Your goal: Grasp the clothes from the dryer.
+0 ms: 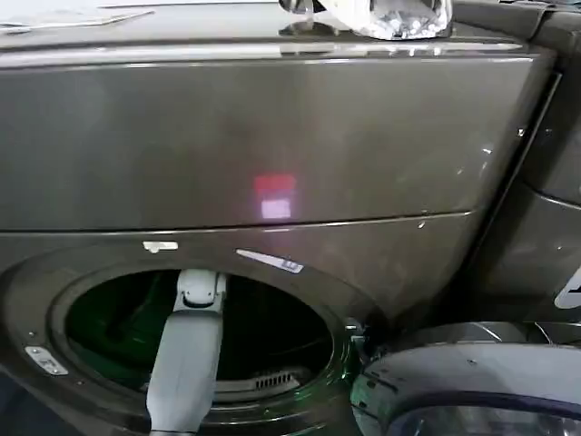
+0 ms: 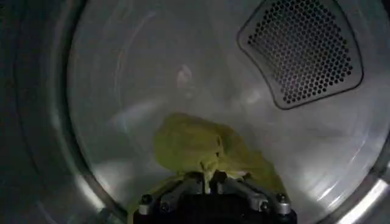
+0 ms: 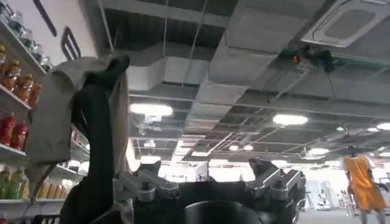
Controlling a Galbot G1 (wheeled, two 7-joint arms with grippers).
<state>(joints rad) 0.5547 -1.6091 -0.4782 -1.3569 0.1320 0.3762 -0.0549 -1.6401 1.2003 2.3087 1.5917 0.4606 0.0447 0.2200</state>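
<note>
**Left arm deep in the dryer, fingers pinched on the clothes**

The left arm [image 1: 186, 359] is seen reaching through the round porthole [image 1: 204, 331] of the bronze-grey dryer [image 1: 272, 145], with the wrist well inside the opening. From the left wrist view, the left gripper [image 2: 209, 178] is found low in the steel drum [image 2: 122, 91], its fingers drawn in close together on a fold of the clothes [image 2: 195, 143]. The yellow-green bundle is piled on the drum floor right at the fingertips, below the perforated vent plate [image 2: 301, 52]. Whether it's been lifted off the drum can't be told.

The right gripper [image 3: 210, 182] is pointed up at a ceiling, and its jaws are held wide apart with nothing between them. The dryer door [image 1: 472, 381] is swung open to the right.
</note>
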